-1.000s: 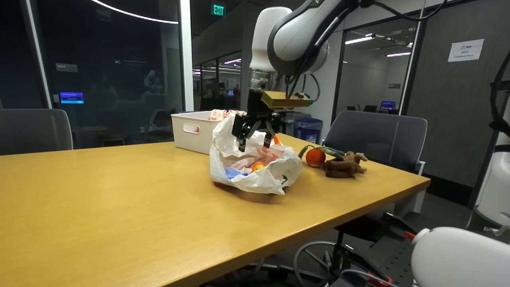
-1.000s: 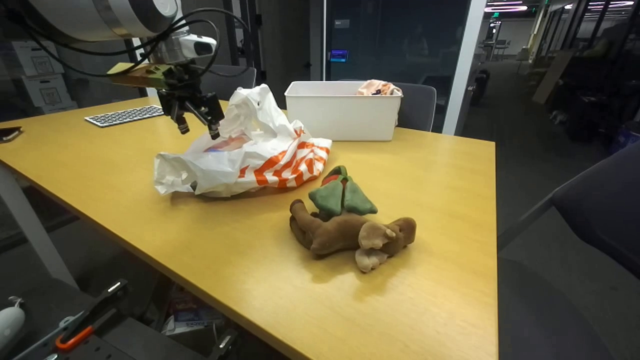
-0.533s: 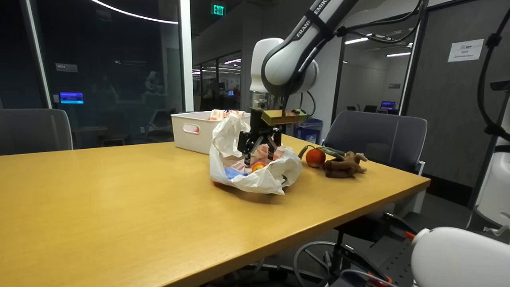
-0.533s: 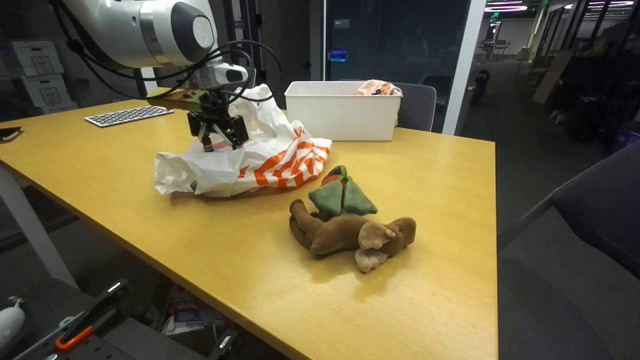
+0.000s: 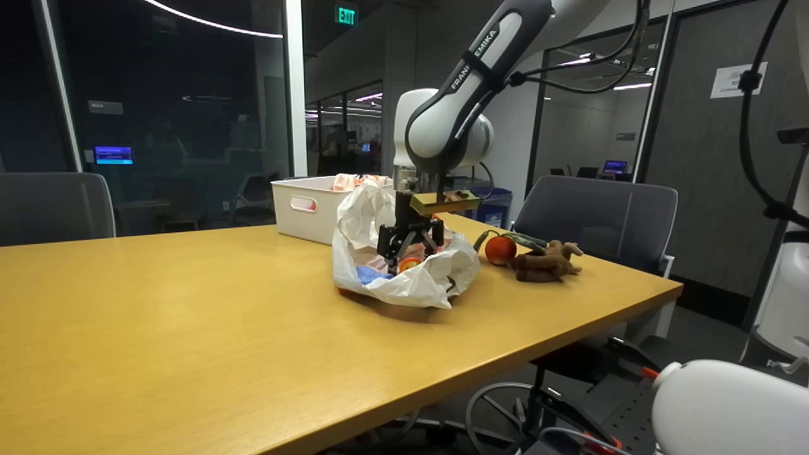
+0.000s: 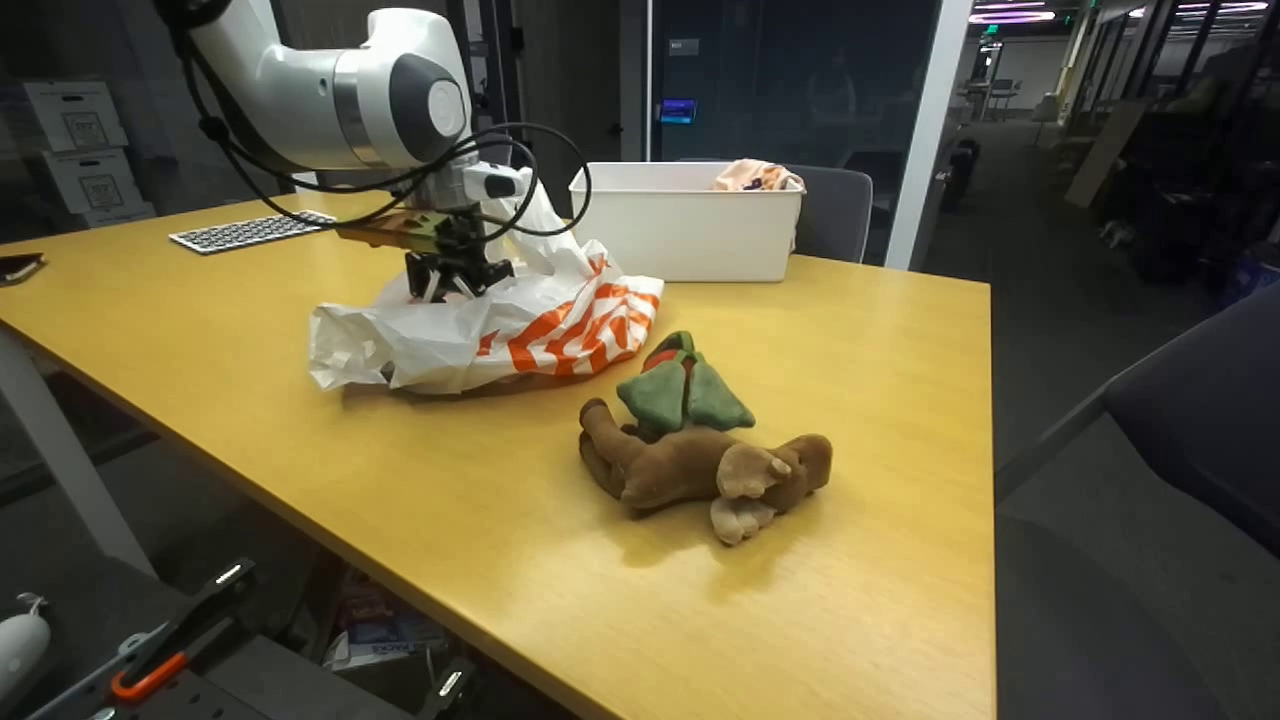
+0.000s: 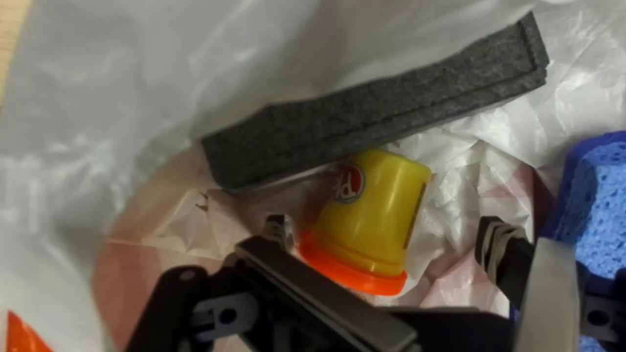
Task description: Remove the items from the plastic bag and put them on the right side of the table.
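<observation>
In the wrist view, the fingers (image 7: 511, 264) stand spread either side of the yellow tub (image 7: 375, 215), probably to pinch it; it lies tipped over inside the plastic bag (image 6: 500, 335). The brown plush (image 6: 680, 465) rests outside on the worktop (image 6: 880, 610), likely an item already unloaded.

Both exterior views across table (image 6: 850, 600) — wrist view close, down into bag (image 7: 122, 73)

- The bag (image 5: 404, 291) lies on the surface (image 5: 189, 328).
- In the bag lie tub (image 7: 379, 210), block (image 7: 371, 117) and sponge (image 7: 601, 205).
- The tool (image 7: 381, 232) stands partly in the bag.
- Behind the bag, in both exterior views, stands the bin (image 6: 680, 240).
- Right of the bag, in an exterior view, lie toy fruit (image 5: 500, 251) and plush toy (image 5: 543, 264).
</observation>
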Robot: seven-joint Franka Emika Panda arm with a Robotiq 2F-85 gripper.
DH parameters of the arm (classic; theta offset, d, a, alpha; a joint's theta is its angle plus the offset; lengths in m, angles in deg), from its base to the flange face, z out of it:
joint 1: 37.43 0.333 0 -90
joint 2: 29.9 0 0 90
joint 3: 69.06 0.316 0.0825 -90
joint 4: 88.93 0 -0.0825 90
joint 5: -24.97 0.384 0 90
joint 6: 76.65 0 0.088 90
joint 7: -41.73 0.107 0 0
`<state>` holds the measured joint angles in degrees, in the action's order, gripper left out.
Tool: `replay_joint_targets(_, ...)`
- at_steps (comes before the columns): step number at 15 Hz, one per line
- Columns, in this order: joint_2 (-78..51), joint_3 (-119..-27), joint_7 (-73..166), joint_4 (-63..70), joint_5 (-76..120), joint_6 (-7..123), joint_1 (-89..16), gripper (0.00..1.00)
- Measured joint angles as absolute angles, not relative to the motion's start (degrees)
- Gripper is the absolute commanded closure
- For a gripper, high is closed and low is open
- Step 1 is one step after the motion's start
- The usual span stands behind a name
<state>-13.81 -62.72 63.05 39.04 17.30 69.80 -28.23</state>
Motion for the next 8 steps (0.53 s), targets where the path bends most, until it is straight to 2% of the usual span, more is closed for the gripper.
replay_joint_targets(3,-12.3,-63.5,63.0,38.0,17.3,69.8,-28.0,0.49)
replay_joint_targets(6,-11.7,-64.3,63.1,37.4,17.2,69.7,-27.6,0.67)
replay_joint_targets(7,-11.7,-64.5,63.1,37.3,17.1,69.7,-27.4,0.71)
replay_joint_targets(8,-11.8,-64.7,63.1,37.2,16.9,69.5,-27.1,0.71)
